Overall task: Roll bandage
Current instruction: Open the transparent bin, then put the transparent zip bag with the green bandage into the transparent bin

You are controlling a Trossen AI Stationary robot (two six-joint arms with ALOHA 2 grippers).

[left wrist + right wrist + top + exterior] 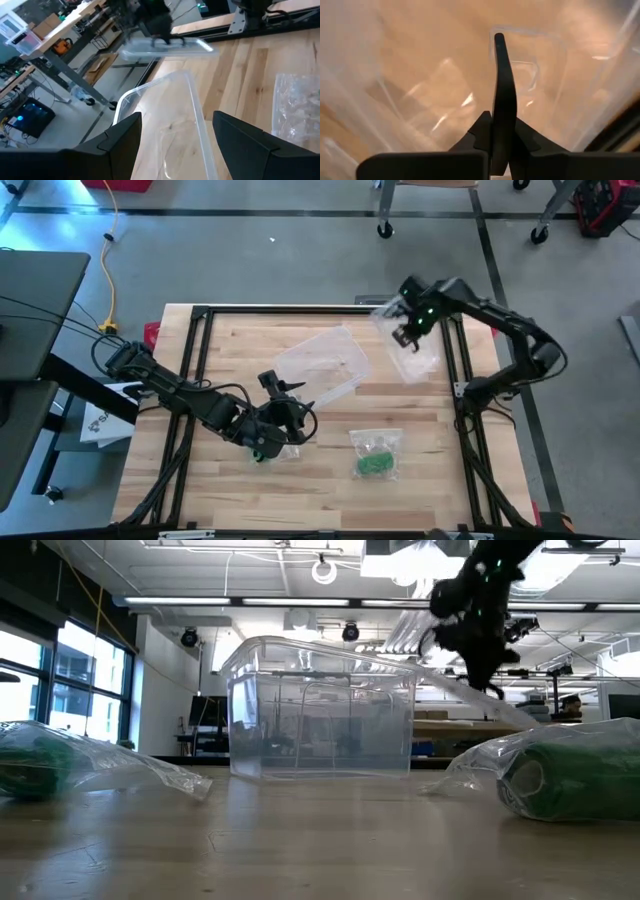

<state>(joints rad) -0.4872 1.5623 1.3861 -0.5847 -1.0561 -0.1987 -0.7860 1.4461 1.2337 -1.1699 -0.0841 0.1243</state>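
While the clear plastic bin (322, 364) stands open at mid-table, the right gripper (408, 327) is raised just beyond the bin's far right corner with its jaws pressed together on a thin clear plastic lid (405, 338). From the right wrist view the fingers (501, 95) meet with only the sheet of plastic between them. The low view shows the lid hanging tilted from that gripper, above and behind the bin.

The left gripper (283, 423) is raised high over the wood, near the bin's near left corner, with its jaws spread wide and nothing between them. A small bagged item appears to lie below it, and its contents are green.

The bandage (375, 463) is green, sealed in a clear bag (377, 452), and lies flat on the table (220, 350), well apart from the bin on its near right side. Neither gripper touches it.

Assessment: the task is at an early stage. The bin is uncovered; the bandage is not yet out of its bag, and no rolling is evident. Unbagging, grasping and rolling remain.
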